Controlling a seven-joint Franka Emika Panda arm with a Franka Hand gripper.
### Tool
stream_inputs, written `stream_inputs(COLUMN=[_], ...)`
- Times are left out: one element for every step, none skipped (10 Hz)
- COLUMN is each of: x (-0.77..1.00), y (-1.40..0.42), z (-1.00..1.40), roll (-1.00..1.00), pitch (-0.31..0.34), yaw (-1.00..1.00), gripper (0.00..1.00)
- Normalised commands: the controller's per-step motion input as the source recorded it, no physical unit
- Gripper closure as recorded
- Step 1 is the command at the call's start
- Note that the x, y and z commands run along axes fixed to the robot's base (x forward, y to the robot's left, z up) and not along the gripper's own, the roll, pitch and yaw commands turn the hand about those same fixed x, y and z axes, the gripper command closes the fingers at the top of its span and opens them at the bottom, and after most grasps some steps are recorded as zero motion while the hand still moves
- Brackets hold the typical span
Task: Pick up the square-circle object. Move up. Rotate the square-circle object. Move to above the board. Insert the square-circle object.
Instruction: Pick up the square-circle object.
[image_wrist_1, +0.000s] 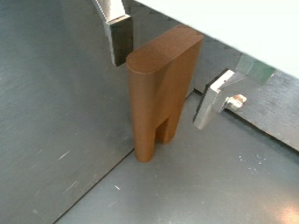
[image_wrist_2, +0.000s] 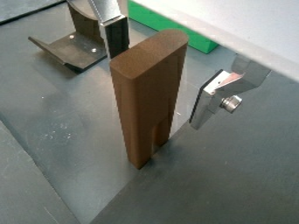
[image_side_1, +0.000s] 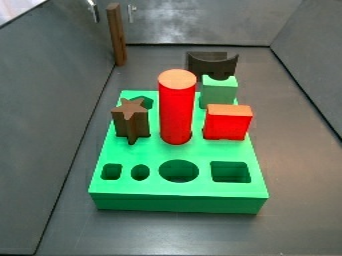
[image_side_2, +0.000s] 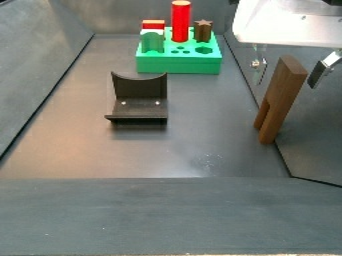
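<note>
The square-circle object (image_wrist_1: 162, 92) is a medium-brown flat piece standing upright on the grey floor, its two prongs pointing down. It shows in both wrist views (image_wrist_2: 149, 96) and in both side views (image_side_2: 278, 98) (image_side_1: 116, 32). My gripper (image_wrist_1: 166, 66) is open and straddles the piece's upper end, one finger (image_wrist_1: 118, 37) on each flat side, with small gaps showing. It also shows in a wrist view (image_wrist_2: 163, 66) and a side view (image_side_2: 291, 68). The green board (image_side_1: 181, 185) lies apart from the piece, with its row of holes along one edge.
On the board stand a red cylinder (image_side_1: 177, 105), a dark brown star block (image_side_1: 130, 117), a red cube (image_side_1: 227, 122) and a small green cube (image_side_1: 218, 92). The fixture (image_side_2: 138, 97) stands apart from the board and the piece. Grey walls enclose the floor.
</note>
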Motion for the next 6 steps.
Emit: stream_inputs(x=[0.00, 0.00, 0.00, 0.00, 0.00, 0.00], y=[0.00, 0.00, 0.00, 0.00, 0.00, 0.00], z=[0.00, 0.00, 0.00, 0.00, 0.00, 0.00], roll=[0.00, 0.00, 0.00, 0.00, 0.00, 0.00], pitch=[0.000, 0.000, 0.000, 0.000, 0.000, 0.000], yaw=[0.00, 0.00, 0.00, 0.00, 0.00, 0.00], gripper=[0.00, 1.00, 1.00, 1.00, 1.00, 1.00])
